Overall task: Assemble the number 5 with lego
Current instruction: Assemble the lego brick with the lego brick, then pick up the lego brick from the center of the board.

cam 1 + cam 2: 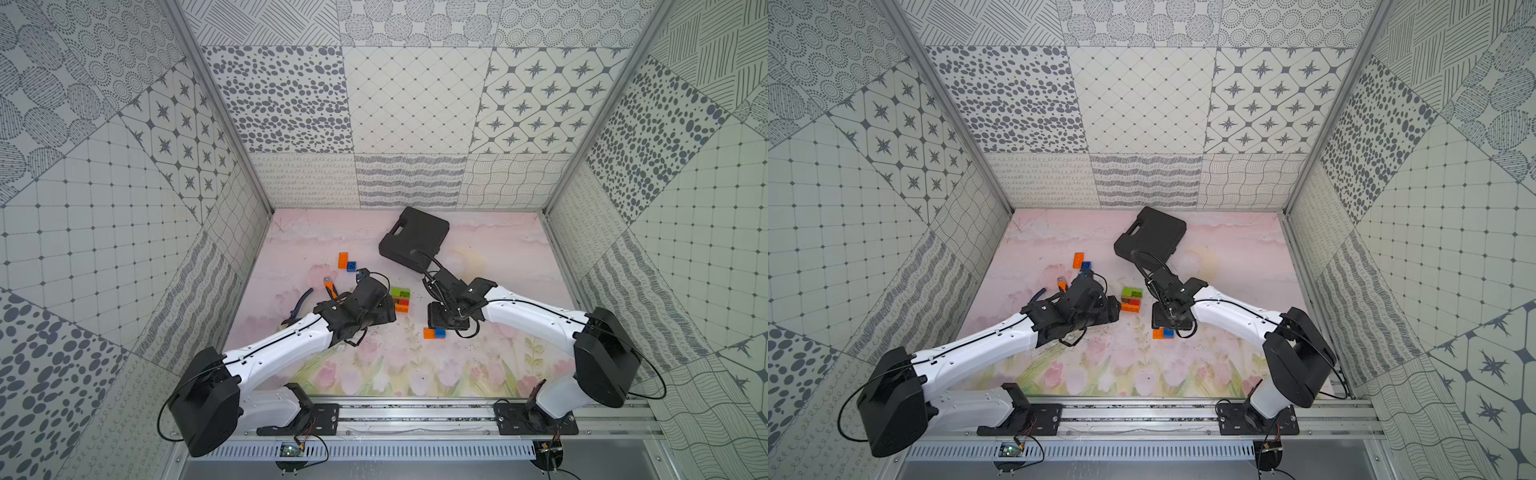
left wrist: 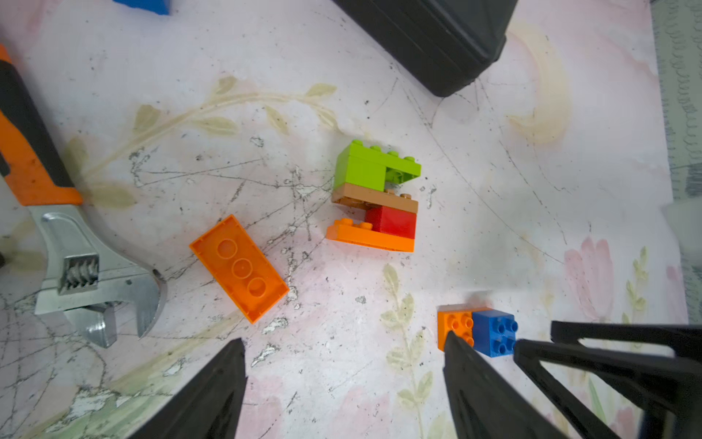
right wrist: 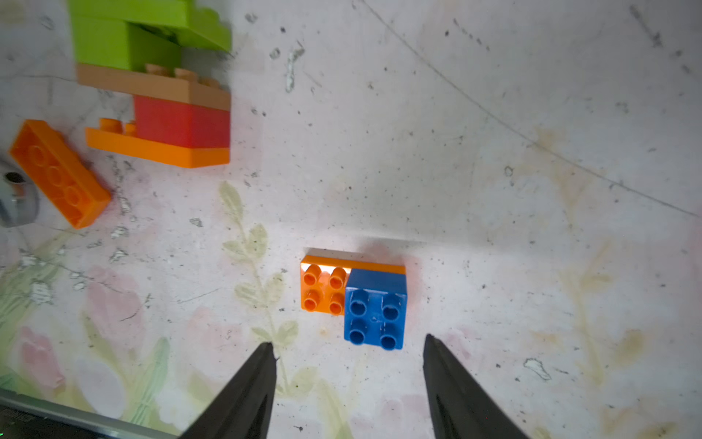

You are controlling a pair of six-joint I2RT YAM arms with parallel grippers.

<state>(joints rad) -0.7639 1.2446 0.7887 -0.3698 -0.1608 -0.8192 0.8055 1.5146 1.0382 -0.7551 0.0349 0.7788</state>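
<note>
Black pointed fingers of the right tool (image 3: 349,342) are seen at the near edge of the right wrist view. They are spread apart, and nothing is gripped between them. Just beyond their tips a long orange studded plastic brick (image 3: 323,292) is laid flat on the pink flower-printed tabletop (image 3: 532,190). A short square blue brick (image 3: 376,308) is pressed onto one end of it, and four orange studs are left bare. The left tool (image 2: 343,337) is likewise held wide apart and empty above the tabletop.

Between the two tools, near the middle of the tabletop, the stacked lego figure (image 2: 374,197) is laid on its side. Five pieces are joined:
- a long lime-green brick (image 2: 380,167) at the top
- a short green brick (image 2: 357,178) under one end of it
- a long brown brick (image 2: 376,199) across the middle
- a short red brick (image 2: 393,222) under the opposite end
- a long orange base brick (image 2: 370,237) at the bottom

With the open gaps, the outline of a 5 is formed.

Beside the figure a loose orange brick (image 2: 239,268) is turned hollow side up, and three round sockets are shown. A silver adjustable wrench (image 2: 95,273) with an orange-and-black handle lies near it.

In both top views a second orange brick (image 1: 343,260) touching a second blue brick (image 1: 351,266) is seen farther back. It lies near a black moulded plastic case (image 1: 415,237).
</note>
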